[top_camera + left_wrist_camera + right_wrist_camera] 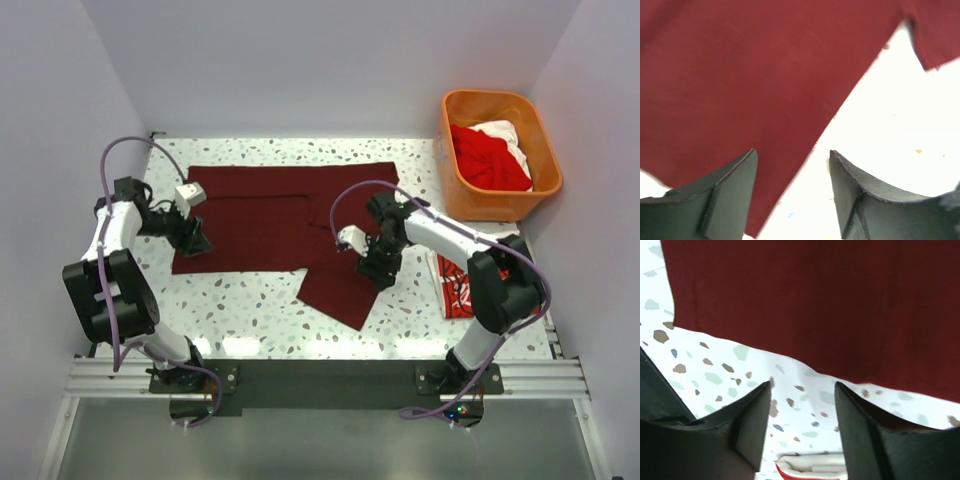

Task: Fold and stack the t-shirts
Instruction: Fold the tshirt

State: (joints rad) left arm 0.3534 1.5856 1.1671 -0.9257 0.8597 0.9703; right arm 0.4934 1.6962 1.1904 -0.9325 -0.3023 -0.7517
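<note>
One speckled table (250,300) carried everything, and we took the maroon t-shirt (270,215) as our mark. It lay spread flat across the middle of the table, with one flap slanting out from its near right corner.

To the far right of that shirt stood the orange basket (548,185). It held a bright red t-shirt (485,160) and a white t-shirt (505,130) bunched together. Right of the maroon shirt's slanting flap, and apart from it, lay a folded red t-shirt with white print (455,285).

The left gripper (195,240) hung at the maroon shirt's near left corner. Its fingers (725,200) were spread with nothing between them, one over the cloth edge and the other over bare table. The right gripper (378,268) hovered at the shirt's right edge, where the flap began. Its fingers (875,440) were spread and empty over the speckled surface, just off the hem.
</note>
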